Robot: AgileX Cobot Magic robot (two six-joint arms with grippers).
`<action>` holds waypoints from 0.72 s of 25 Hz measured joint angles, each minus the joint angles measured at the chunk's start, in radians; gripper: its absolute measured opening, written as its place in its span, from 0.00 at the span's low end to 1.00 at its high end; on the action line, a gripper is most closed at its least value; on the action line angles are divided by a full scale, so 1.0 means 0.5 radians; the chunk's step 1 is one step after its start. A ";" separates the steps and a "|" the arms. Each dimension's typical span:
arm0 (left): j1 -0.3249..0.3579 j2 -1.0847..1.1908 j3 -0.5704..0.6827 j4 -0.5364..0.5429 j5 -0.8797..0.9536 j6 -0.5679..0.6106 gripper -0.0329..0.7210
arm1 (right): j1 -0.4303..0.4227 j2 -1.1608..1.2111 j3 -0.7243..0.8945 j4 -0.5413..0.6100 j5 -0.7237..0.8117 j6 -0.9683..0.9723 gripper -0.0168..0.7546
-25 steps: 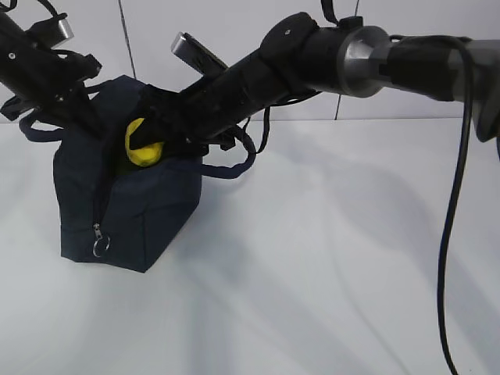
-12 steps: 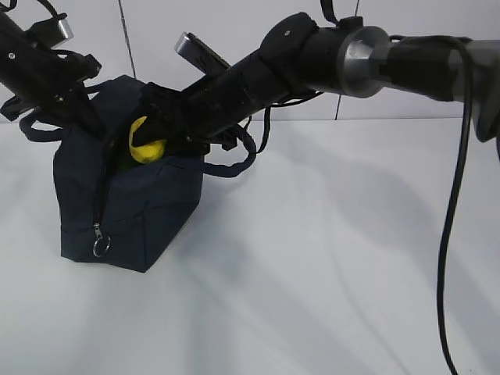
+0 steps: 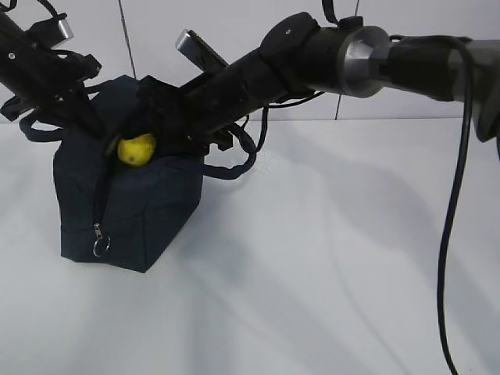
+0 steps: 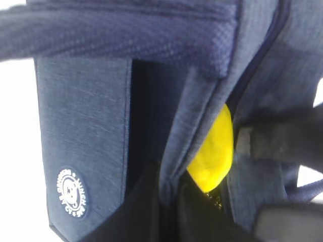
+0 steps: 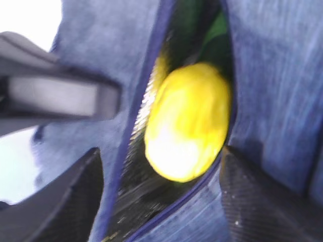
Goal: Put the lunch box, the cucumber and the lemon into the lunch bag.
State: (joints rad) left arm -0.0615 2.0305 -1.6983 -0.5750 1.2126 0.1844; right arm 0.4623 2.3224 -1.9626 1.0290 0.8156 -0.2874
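Lemon [image 5: 187, 121]: sits in lunch bag [image 3: 129, 211] mouth, free between spread right gripper [image 5: 159, 196] fingers. Left gripper [image 3: 92, 117]: pinching bag edge. Risk: lemon jams in narrow zip gap, rolls out.

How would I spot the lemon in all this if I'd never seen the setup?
Look at the dark navy lunch bag on the left of the white table. At its open top, in the gap of the zipper opening, sits the lemon, below the black right arm. It is the only bright yellow thing there, small and oval against navy fabric.
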 joint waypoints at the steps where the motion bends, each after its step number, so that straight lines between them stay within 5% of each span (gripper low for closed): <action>1: 0.000 0.000 0.000 0.000 0.000 0.000 0.04 | 0.000 0.000 0.000 0.014 0.005 0.000 0.63; 8: 0.000 0.000 0.000 0.000 0.000 0.000 0.04 | 0.000 0.003 -0.057 0.084 0.133 -0.018 0.72; 18: 0.000 0.000 0.000 -0.082 0.000 0.000 0.04 | 0.000 0.005 -0.521 0.065 0.487 -0.255 0.66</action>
State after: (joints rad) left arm -0.0615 2.0305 -1.6983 -0.6160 1.2126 0.1844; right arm 0.4623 2.3246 -2.2231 1.0617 1.0588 -0.4150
